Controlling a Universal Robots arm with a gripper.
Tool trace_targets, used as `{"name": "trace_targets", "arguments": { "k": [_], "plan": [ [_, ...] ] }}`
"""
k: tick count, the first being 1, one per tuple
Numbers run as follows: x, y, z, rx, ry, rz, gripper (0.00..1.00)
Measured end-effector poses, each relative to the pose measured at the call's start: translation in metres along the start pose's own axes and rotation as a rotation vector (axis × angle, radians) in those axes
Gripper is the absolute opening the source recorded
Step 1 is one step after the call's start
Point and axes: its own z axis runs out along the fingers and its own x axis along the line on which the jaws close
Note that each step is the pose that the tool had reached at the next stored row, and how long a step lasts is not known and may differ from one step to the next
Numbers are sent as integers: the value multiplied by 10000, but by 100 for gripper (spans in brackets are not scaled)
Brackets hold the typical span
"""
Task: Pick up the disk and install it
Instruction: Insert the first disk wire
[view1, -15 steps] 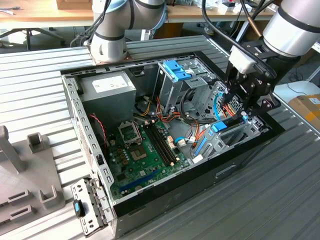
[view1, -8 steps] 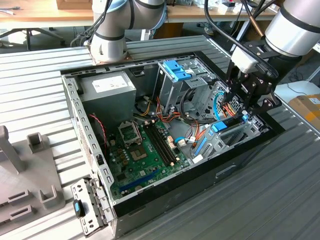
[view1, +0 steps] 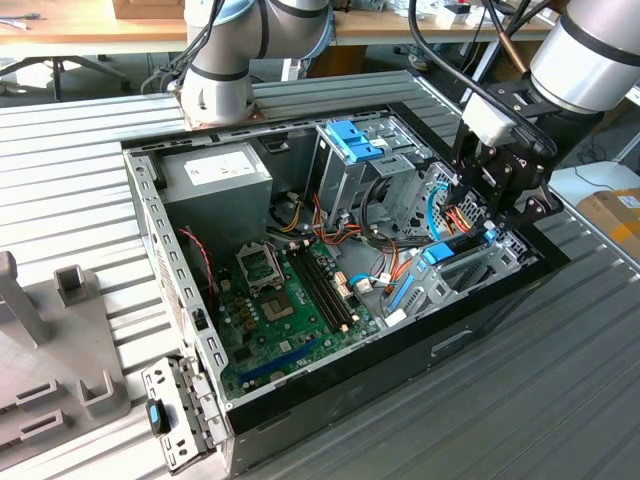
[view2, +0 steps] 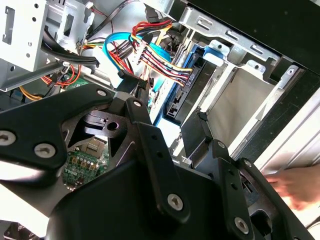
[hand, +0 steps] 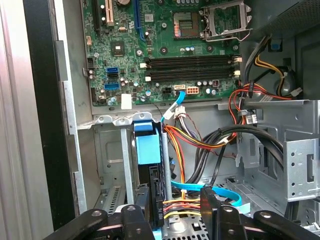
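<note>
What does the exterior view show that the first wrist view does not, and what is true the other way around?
The exterior view adds the arm's base, the ribbed table and a grey fixture lying on it. The first wrist view adds a close look at the disk, which stands on edge in its bay, and at the orange and yellow wires beside it. Both views share the motherboard, the disk's blue tab and the open claw near the disk.
</note>
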Motion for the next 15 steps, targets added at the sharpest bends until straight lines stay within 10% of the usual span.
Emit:
{"name": "trace_targets", "arguments": {
  "k": [6,10,15],
  "plan": [
    [-47,5,-14,0,1,0,53],
    [-79,-2,-202,-1,2,0,53],
    [-136,-5,-238,-1,6,-1,53]
  ]
}}
